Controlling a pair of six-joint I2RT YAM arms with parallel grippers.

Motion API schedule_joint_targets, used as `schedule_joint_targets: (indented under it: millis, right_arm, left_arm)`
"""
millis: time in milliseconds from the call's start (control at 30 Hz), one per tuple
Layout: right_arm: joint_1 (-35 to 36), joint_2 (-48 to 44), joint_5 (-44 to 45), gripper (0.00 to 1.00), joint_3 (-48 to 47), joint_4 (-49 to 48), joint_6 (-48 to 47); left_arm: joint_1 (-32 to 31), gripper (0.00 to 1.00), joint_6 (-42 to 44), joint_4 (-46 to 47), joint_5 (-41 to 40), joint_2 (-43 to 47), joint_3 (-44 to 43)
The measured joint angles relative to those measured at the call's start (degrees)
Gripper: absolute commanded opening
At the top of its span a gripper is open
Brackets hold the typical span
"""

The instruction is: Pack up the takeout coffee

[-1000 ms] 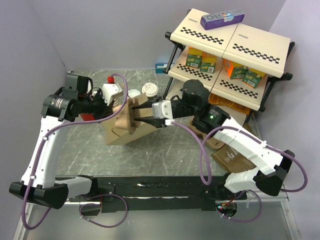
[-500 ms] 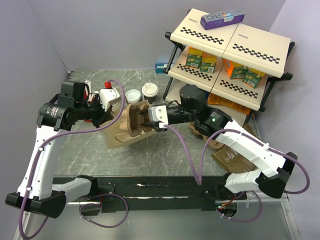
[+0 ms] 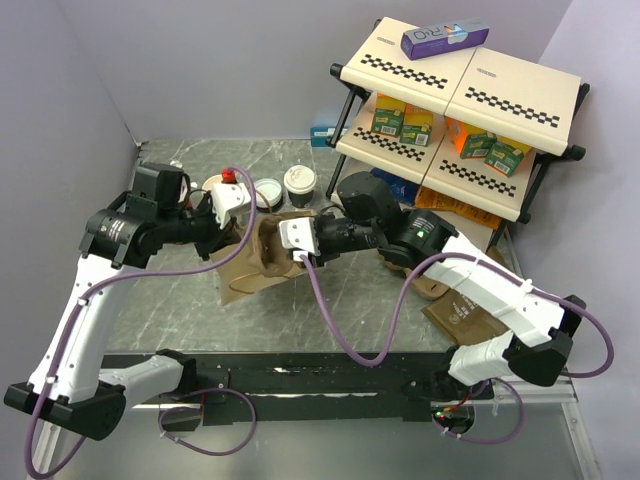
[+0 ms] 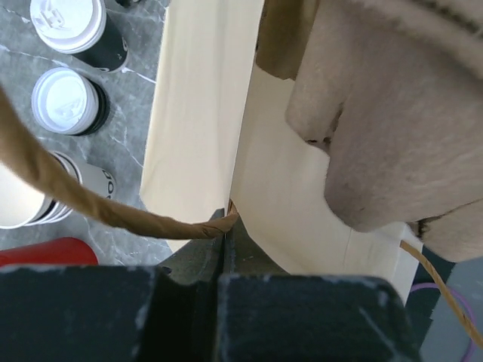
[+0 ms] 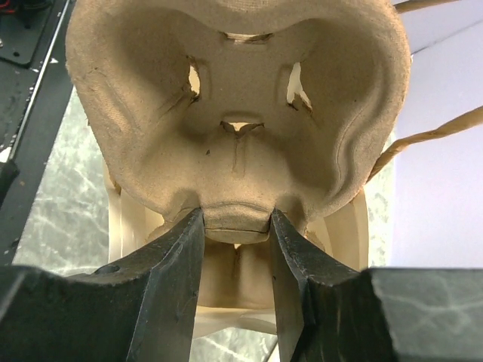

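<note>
Two takeout coffees with dark bodies and white lids (image 3: 300,185) (image 3: 268,192) stand at the back of the table; they also show in the left wrist view (image 4: 66,23) (image 4: 72,102). A brown paper bag (image 3: 240,285) lies tilted at the centre. My left gripper (image 3: 218,228) is shut on the bag's rim (image 4: 226,220) beside its twisted handle (image 4: 90,205). My right gripper (image 3: 290,242) is shut on a moulded pulp cup carrier (image 5: 241,113) and holds it at the bag's mouth (image 3: 270,245). The carrier also shows in the left wrist view (image 4: 392,113).
A stack of cream cups (image 4: 53,197) and a red cup (image 3: 228,178) stand behind the bag. A three-tier shelf (image 3: 460,90) with boxes stands at the back right. Brown bags (image 3: 465,320) lie flat at the right.
My right gripper has moved down with the carrier, further into the bag's mouth. My left gripper has shifted a little right and nearer, still holding the rim, and the bag has tilted.
</note>
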State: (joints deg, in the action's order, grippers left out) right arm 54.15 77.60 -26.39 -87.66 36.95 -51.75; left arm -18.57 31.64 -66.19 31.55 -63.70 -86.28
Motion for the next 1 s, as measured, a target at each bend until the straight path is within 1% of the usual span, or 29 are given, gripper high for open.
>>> schedule_joint_targets:
  millis: [100, 200, 267, 500, 633, 867, 1000]
  right_arm:
    - [0.0, -1.1, 0.0, 0.0, 1.4, -0.9, 1.3]
    - [-0.2, -5.4, -0.3, 0.0, 6.9, -3.2, 2.4]
    - [-0.3, -7.7, -0.3, 0.0, 8.6, -3.1, 2.7]
    - [-3.9, -10.2, -1.7, 0.0, 8.7, -3.9, 5.1]
    - [-4.6, -11.2, -2.7, 0.0, 9.9, -5.3, 6.6]
    - [-4.5, -10.3, -3.1, 0.0, 9.6, -7.3, 10.4]
    - [-3.8, -6.5, -0.6, 0.0, 6.0, -6.4, 11.3]
  left_arm:
    - [-0.6, 0.01, -0.5, 2.1, -0.8, 1.1, 2.4]
    - [-0.7, 0.01, -1.1, 3.5, -1.2, 2.3, 5.2]
    - [-0.7, 0.01, -1.1, 4.4, -1.4, 2.8, 6.4]
    - [-0.8, 0.01, -1.0, 6.3, -1.8, 3.4, 7.4]
    - [-0.8, 0.01, -1.0, 6.9, -1.9, 3.8, 7.9]
    - [-0.9, 0.01, -1.3, 7.3, -1.9, 3.9, 7.9]
    - [-1.3, 0.01, -2.3, 9.0, -3.1, 4.3, 7.9]
